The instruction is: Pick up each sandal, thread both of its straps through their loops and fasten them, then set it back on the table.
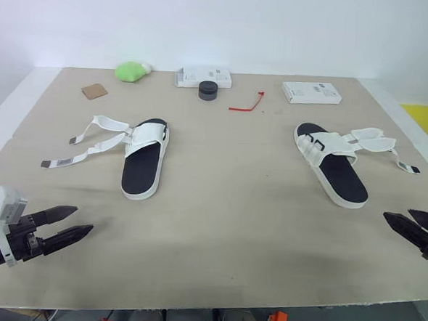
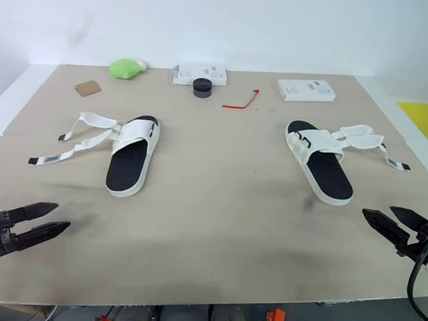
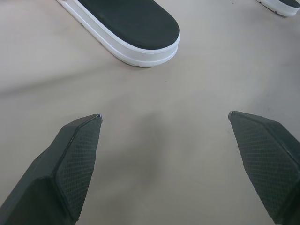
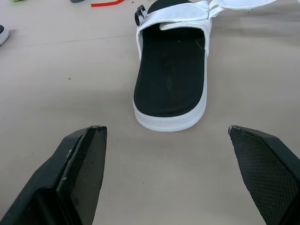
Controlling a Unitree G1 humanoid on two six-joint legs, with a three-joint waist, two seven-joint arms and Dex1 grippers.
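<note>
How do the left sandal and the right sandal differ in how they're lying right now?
The left sandal lies nearly straight; the right sandal sits at a slant. The left sandal's straps stretch long toward the robot's left; the right sandal's straps bunch close on its right. Both are white with black footbeds, flat on the table, straps unfastened.

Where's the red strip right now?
In the head views, the red strip lies near the far edge of the table, between the dark round tin and the right-hand white box.
</note>
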